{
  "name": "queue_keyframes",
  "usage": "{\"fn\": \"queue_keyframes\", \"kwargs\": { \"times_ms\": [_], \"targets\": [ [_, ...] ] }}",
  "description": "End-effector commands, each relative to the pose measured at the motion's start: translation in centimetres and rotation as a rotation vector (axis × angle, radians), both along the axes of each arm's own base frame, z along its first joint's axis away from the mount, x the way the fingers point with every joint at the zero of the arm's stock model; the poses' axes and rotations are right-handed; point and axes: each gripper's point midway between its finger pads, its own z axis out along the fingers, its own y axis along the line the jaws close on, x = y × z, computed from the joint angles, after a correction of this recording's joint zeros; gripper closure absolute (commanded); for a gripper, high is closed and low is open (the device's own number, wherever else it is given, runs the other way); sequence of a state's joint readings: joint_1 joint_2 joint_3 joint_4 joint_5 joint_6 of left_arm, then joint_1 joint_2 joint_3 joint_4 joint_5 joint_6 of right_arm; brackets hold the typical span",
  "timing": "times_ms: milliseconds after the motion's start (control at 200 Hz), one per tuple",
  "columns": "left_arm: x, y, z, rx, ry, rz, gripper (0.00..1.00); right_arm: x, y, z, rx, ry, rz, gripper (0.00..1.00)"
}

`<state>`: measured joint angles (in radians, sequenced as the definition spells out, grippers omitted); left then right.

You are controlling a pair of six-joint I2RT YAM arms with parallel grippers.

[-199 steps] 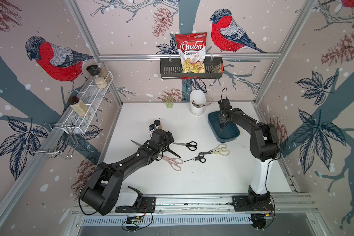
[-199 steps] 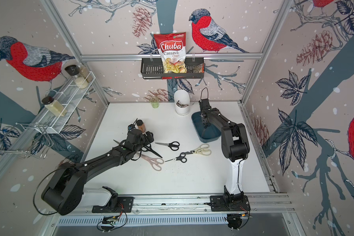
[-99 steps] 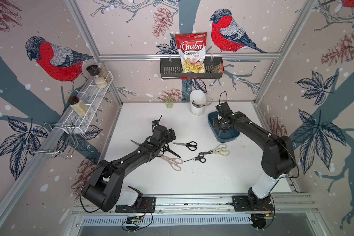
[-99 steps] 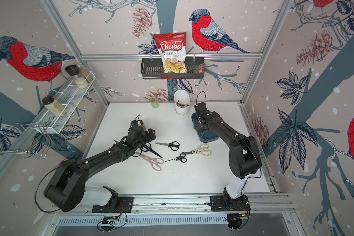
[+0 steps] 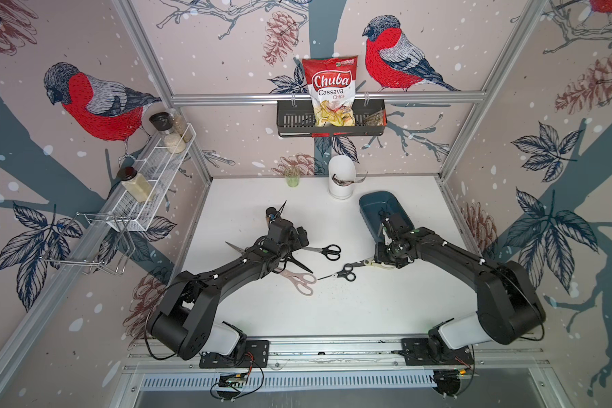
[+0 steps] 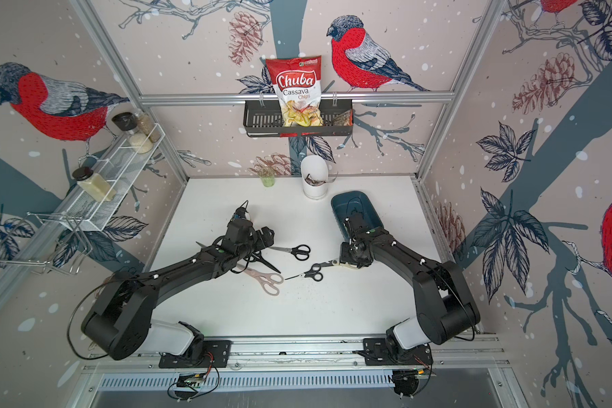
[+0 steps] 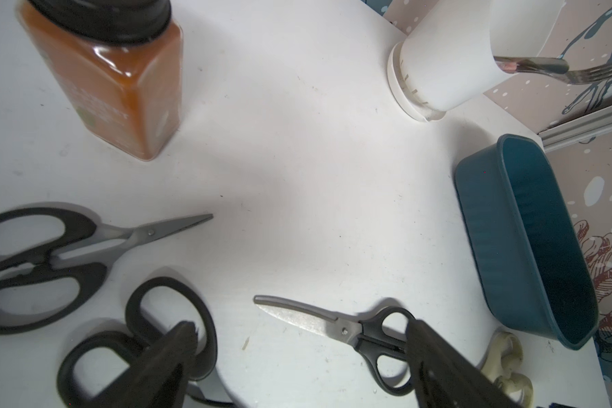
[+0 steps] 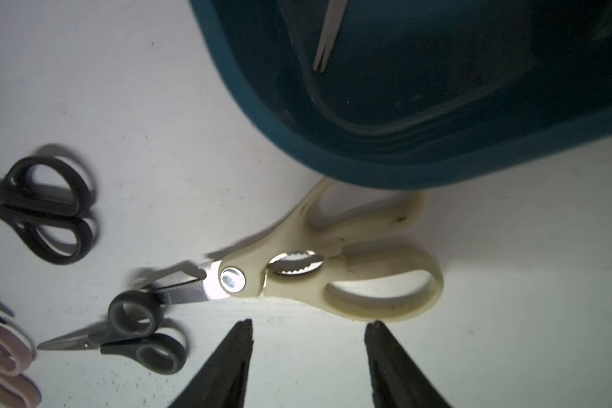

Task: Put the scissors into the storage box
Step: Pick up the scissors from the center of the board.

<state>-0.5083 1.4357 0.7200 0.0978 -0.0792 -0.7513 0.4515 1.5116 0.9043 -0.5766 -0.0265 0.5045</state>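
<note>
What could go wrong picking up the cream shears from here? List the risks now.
The blade of the cream shears overlaps a handle ring of the small black scissors; lifting may drag them. The cream handle lies close by the storage box; the right gripper, jaws open, might shove it.

The dark teal storage box (image 5: 380,203) sits on the white worktop (image 5: 333,311) with a steel blade (image 8: 327,35) showing inside, closed cream-handled shears (image 8: 333,268) flat just beside it, and black-handled scissors (image 5: 324,250) and pink-handled shears (image 5: 299,281) nearby.
</note>
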Motion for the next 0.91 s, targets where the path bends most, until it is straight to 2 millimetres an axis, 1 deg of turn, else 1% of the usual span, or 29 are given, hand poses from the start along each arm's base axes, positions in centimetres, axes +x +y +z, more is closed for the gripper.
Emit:
{"fn": "queue_keyframes", "kwargs": {
  "times_ms": [0, 150, 270, 360, 450, 660, 900],
  "targets": [
    [0.0, -0.5, 0.0, -0.003, 0.005, -0.009, 0.04, 1.8, -0.3, -0.1, -0.005, -0.034, -0.109, 0.47],
    [-0.2, -0.4, -0.7, 0.008, 0.017, -0.007, 0.04, 4.3, -0.3, 0.6, 0.001, -0.091, -0.188, 0.52],
    [-0.5, -0.3, -1.3, 0.022, 0.026, -0.011, 0.04, 5.5, 0.4, 0.5, 0.018, -0.1, -0.209, 0.57],
    [-0.6, -0.1, -1.6, 0.037, 0.027, -0.013, 0.05, 5.7, 0.8, -0.1, 0.014, -0.083, -0.209, 0.61],
    [-0.7, 0.2, -1.9, 0.054, 0.028, -0.012, 0.05, 5.5, 0.9, -0.6, -0.002, -0.068, -0.215, 0.63],
    [-0.8, 0.4, -2.6, 0.065, 0.032, -0.013, 0.05, 5.0, 0.9, -1.8, -0.021, -0.05, -0.228, 0.65],
    [-0.7, 0.3, -2.6, 0.068, 0.032, -0.019, 0.05, 5.4, 1.2, -3.0, -0.053, -0.047, -0.239, 0.67]
  ]
}}
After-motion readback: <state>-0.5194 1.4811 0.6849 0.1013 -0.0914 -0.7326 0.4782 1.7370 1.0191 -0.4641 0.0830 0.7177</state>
